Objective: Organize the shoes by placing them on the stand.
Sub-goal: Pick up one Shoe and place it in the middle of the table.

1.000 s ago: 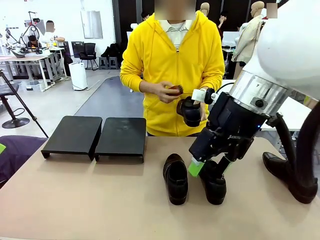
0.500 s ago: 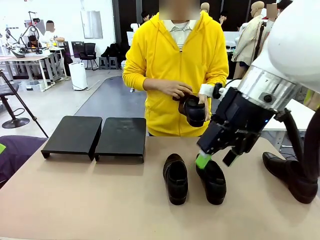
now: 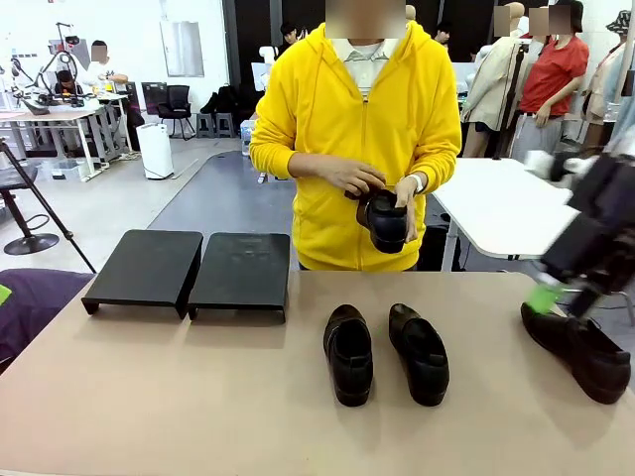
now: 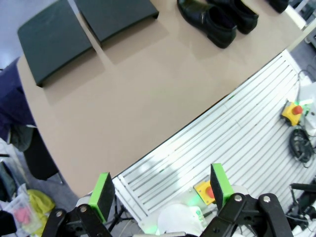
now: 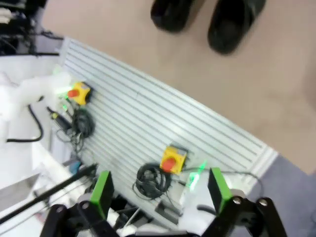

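Right hand [image 3: 564,297] hangs blurred at the right, its green pads spread wide and gripping nothing, high above the table and well clear of a black loafer [image 3: 577,352] at the tabletop's [image 3: 198,397] right edge. Left hand [image 4: 160,190] is likewise open and empty, off the near edge. A second loafer [image 3: 349,354] and a third loafer [image 3: 418,352] lie side by side mid-tabletop. A person [image 3: 352,129] in a yellow hoodie at the far side holds a fourth loafer [image 3: 383,220]. Far left sits the stand [image 3: 189,266], well apart from the loafers.
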